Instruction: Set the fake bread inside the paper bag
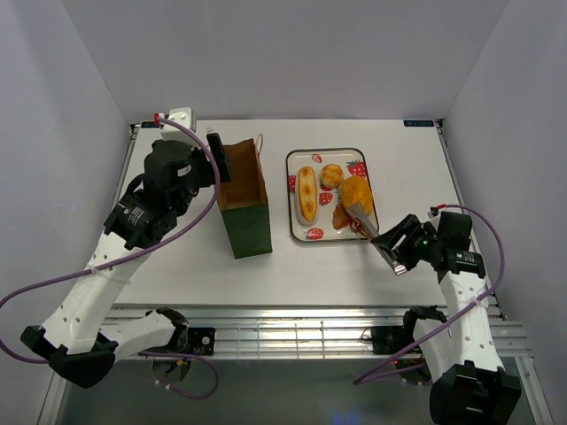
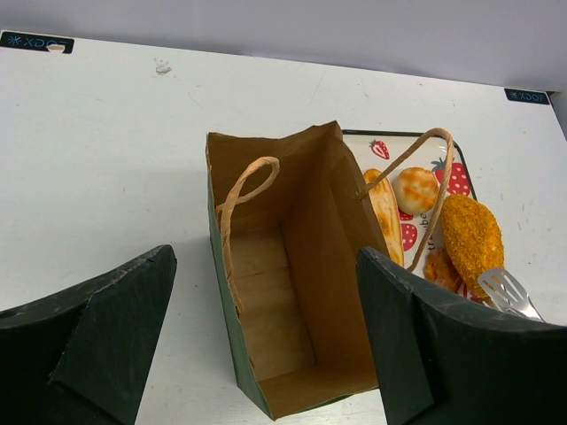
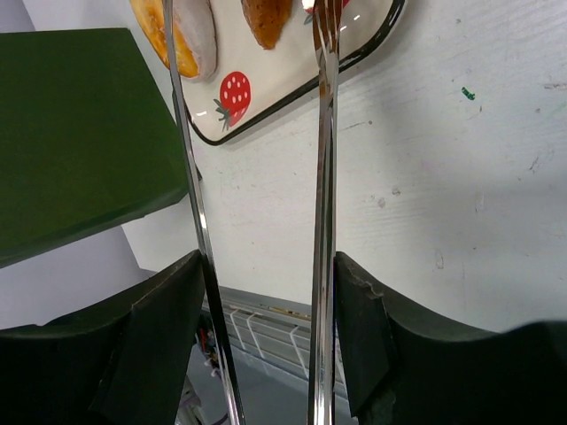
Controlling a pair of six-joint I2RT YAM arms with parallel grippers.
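The dark green paper bag [image 1: 244,199] stands upright and open, its brown inside empty in the left wrist view [image 2: 283,292]. My left gripper [image 1: 215,159] is open and empty above the bag's left rim [image 2: 266,266]. The long roll [image 1: 306,193], round bun [image 1: 331,174], large oval bun [image 1: 356,191] and small dark piece [image 1: 343,218] lie on the strawberry tray [image 1: 290,177]. My right gripper [image 1: 400,248] is part open, holding metal tongs [image 1: 363,219]. The tongs' arms [image 3: 323,177] are spread, with their tips over the tray's near right part by the dark piece [image 3: 266,18].
The tray stands just right of the bag, with a narrow gap between them. The bag's two tan loop handles [image 2: 244,181] stick up over its opening. The table's near edge and a metal rail [image 1: 292,328] lie close behind the right gripper.
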